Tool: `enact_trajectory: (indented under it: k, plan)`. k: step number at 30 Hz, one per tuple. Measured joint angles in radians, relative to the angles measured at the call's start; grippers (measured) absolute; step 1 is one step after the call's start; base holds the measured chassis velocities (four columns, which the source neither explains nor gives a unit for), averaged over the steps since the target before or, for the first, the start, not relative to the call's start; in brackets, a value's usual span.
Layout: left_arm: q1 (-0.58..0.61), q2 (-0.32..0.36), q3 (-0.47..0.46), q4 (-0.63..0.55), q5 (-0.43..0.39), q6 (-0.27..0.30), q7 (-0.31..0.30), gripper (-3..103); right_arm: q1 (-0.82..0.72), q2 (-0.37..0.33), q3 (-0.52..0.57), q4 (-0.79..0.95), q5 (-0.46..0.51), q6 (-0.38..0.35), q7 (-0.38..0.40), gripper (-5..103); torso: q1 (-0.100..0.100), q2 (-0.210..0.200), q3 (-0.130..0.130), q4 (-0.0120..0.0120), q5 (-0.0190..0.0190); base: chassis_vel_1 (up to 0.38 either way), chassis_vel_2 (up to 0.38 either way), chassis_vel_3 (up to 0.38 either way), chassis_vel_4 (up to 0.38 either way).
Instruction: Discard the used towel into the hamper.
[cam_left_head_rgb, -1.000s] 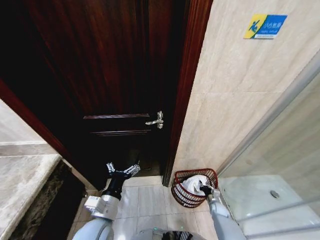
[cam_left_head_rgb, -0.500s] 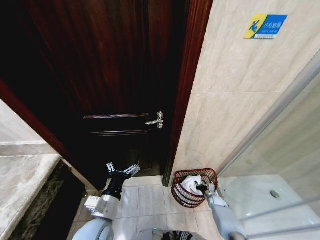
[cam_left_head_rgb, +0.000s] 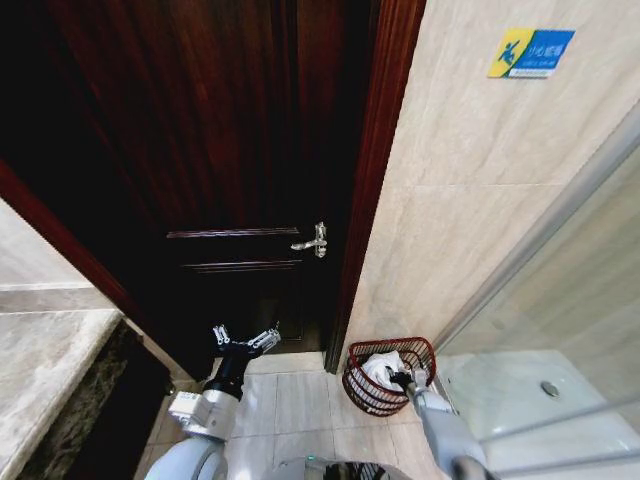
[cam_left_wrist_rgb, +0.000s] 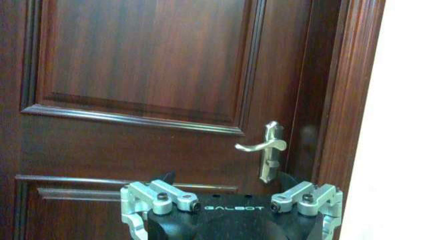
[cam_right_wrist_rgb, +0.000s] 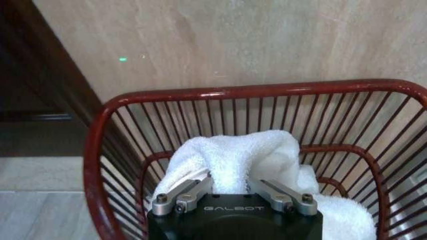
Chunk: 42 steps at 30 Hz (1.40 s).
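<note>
The hamper (cam_left_head_rgb: 365, 392), a dark red wire basket, stands on the tiled floor against the beige wall, right of the door frame. A white towel (cam_left_head_rgb: 380, 366) lies bunched inside it. My right gripper (cam_left_head_rgb: 402, 380) reaches over the hamper's near rim into the basket. In the right wrist view the right gripper (cam_right_wrist_rgb: 230, 192) has its jaws drawn in on a raised fold of the towel (cam_right_wrist_rgb: 233, 155), inside the hamper (cam_right_wrist_rgb: 253, 92); the fingertips are buried in the cloth. My left gripper (cam_left_head_rgb: 245, 338) hangs open and empty in front of the door.
A dark wooden door (cam_left_head_rgb: 230, 150) with a silver lever handle (cam_left_head_rgb: 312, 241) is shut ahead. A glass shower partition (cam_left_head_rgb: 560, 330) stands close on the right of the hamper. A stone counter (cam_left_head_rgb: 45, 370) runs along the left. Tiled floor (cam_left_head_rgb: 290, 400) lies between.
My right gripper has shifted slightly leftward over the hamper with the towel fold. The left arm has not moved.
</note>
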Motion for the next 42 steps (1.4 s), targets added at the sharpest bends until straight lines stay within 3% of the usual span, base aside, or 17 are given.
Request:
enact_trajectory:
  k: [14,16,19,30,35,38,41,42]
  plan:
    - [0.0,0.0,0.0,0.0,0.0,0.0,0.0,100,0.036,0.012,0.04,-0.092,-0.107,0.011,0.023,7,0.0,0.0,0.0,0.0,-0.0001,-0.044,0.047,0.04,-0.048]
    - [0.0,0.0,0.0,0.0,0.0,0.0,0.0,100,0.049,0.019,0.058,-0.109,-0.127,0.018,0.026,11,0.0,0.0,0.0,0.0,-0.0001,0.0,0.0,0.0,0.0]
    - [0.0,0.0,0.0,0.0,0.0,0.0,0.0,100,0.068,0.038,0.088,-0.132,-0.186,0.031,0.032,7,0.0,0.0,0.0,0.0,-0.0002,0.0,0.0,0.0,0.0]
    - [0.0,0.0,0.0,0.0,0.0,0.0,0.0,100,0.071,0.056,0.096,-0.151,-0.195,0.057,0.015,7,0.0,0.0,0.0,0.0001,0.0001,0.0,0.0,0.0,0.0]
    - [0.0,0.0,0.0,0.0,0.0,0.0,0.0,100,0.099,0.032,0.151,-0.199,-0.281,0.037,0.088,7,0.0,0.0,0.0,0.0001,-0.0002,0.0,0.0,0.0,0.0]
    - [0.0,0.0,0.0,0.0,0.0,0.0,0.0,100,0.121,0.021,0.199,-0.233,-0.345,0.047,0.176,7,0.001,0.0,0.0,-0.0001,-0.0002,0.0,0.0,0.0,0.0]
    - [0.0,0.0,0.0,0.0,0.0,0.0,0.0,100,0.119,0.025,0.2,-0.221,-0.34,0.048,0.166,7,0.001,0.0,0.0,0.0,-0.0002,0.0,0.0,0.0,0.0]
    - [0.0,0.0,0.0,0.0,0.0,0.0,0.0,100,0.113,0.03,0.198,-0.212,-0.325,0.061,0.115,7,0.001,0.0,0.0,0.0,-0.0004,0.0,0.0,0.0,0.0]
